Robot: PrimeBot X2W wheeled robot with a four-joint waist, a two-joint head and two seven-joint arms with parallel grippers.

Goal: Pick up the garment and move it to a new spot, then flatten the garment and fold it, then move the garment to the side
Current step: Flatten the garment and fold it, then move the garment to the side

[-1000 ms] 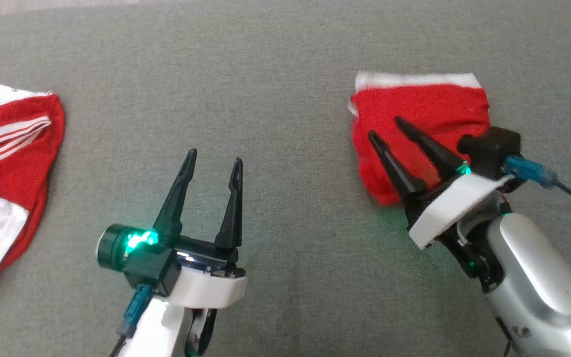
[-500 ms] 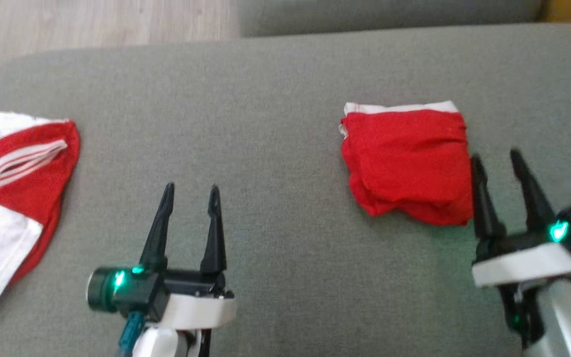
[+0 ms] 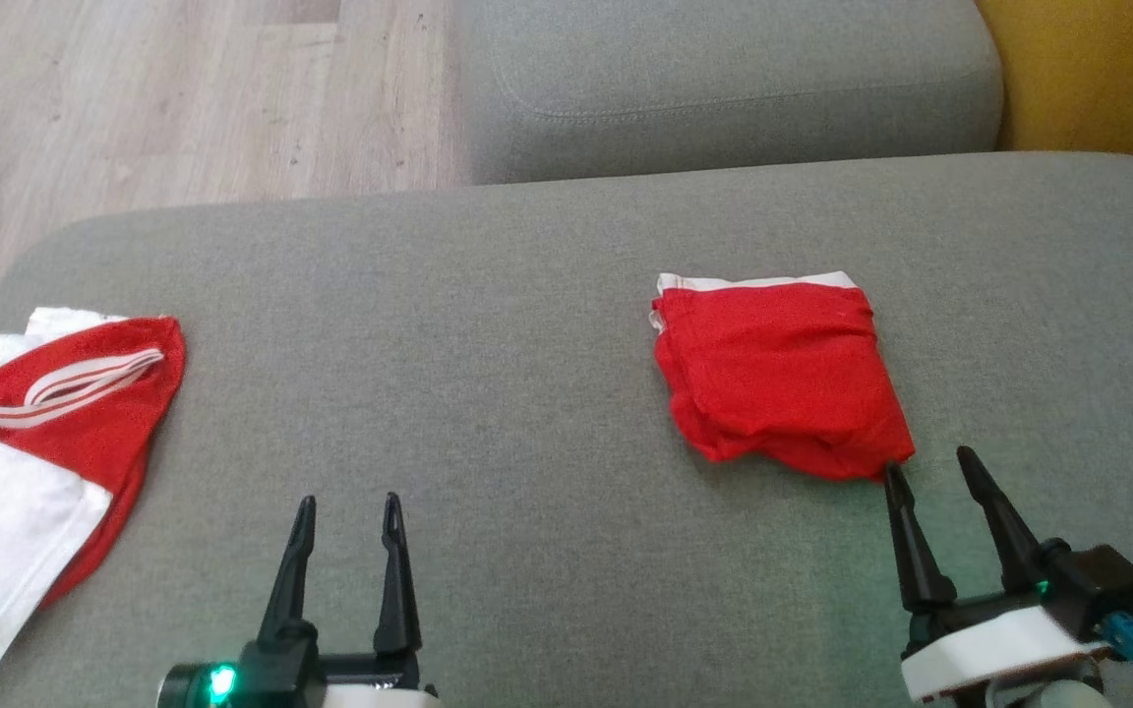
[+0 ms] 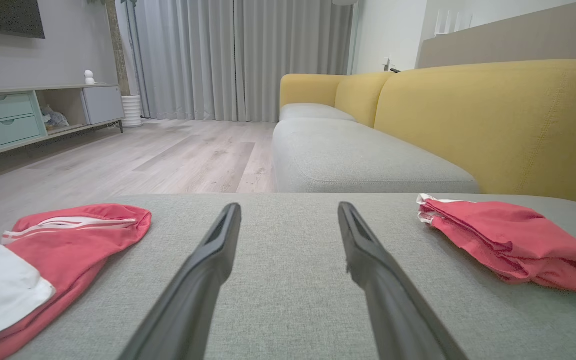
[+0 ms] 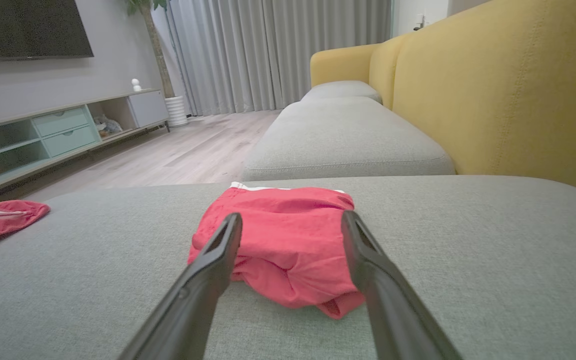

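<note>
Fingers point(image 3: 909, 551) of the right gripper point(image 3: 927, 464) spread wide and gripping nothing, tips just beside the near right corner of the folded red garment point(image 3: 783, 383); hard to say whether brushing it. A second ago hovering above the red cloth and not quite as wide; now fully open, pulled back to the near side and clear of it. Head camera tipped up as well, so the shift of the whole picture no move of the cloth. Probably the fold and the move to the side both done, with nothing left but backing away.

Folded into a neat, nearly square pad, lying flat on the right part of the grey cushion point(image 3: 527, 393). White band along the far edge, lumpy folded edge facing near. Long axis hard to pick, being so close to square; seems to run far to near, leaning a little to the right at the near end.

Further out: left gripper point(image 3: 348, 501) at the near left, fingers open too and empty, well apart from the pad. Away at the left edge of the cushion, a second red and white garment point(image 3: 55, 423), loose and not folded. Beyond the far edge, a far cushion point(image 3: 724, 88), wooden floor point(image 3: 134, 98) to the far left, yellow sofa back point(image 3: 1098, 79) at the far right.
</note>
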